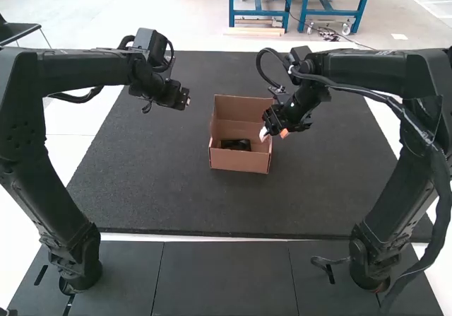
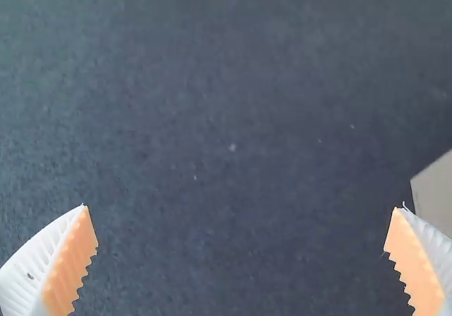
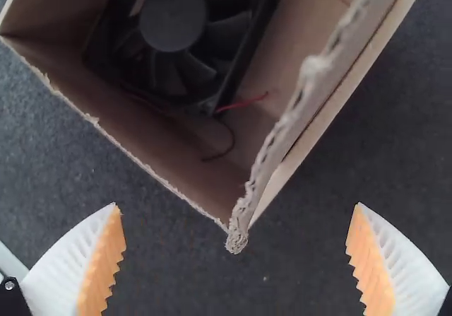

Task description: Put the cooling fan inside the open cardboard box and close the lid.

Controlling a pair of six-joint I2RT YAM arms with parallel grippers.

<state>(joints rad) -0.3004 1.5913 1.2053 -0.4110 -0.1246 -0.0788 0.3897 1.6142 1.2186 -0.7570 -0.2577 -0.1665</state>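
Left fingers [image 1: 182, 98]: held above the mat [image 1: 155, 182], left of the box and well apart from it.
Left fingers, state: wide apart, white ribbed with orange pads [image 2: 67, 259]; nothing between them.
Left wrist view: dark speckled mat below the fingers; a pale corner of the box at one edge.
Desk [image 1: 70, 129]: white, carrying the black mat.
Box [image 1: 240, 159]: brown cardboard, open at the top, near the mat's centre, back flap standing upright.
Fan [image 1: 236, 144]: inside the box on its floor; from the high view just a dark shape.
Fan, right wrist view [image 3: 183, 33]: black square frame, round hub and blades visible, lying flat, with thin red and black wires [image 3: 236, 111] trailing across the box floor.
Side panel [image 3: 332, 83]: upright, seen edge-on, with a torn, frayed lower corner.
Right fingers [image 1: 267, 131]: at the box's right side, level with its top edge.
Right fingers, state: apart [image 3: 102, 259]; the panel's frayed corner sits between them, touching neither pad. The fan lies beyond the fingers, down in the box.
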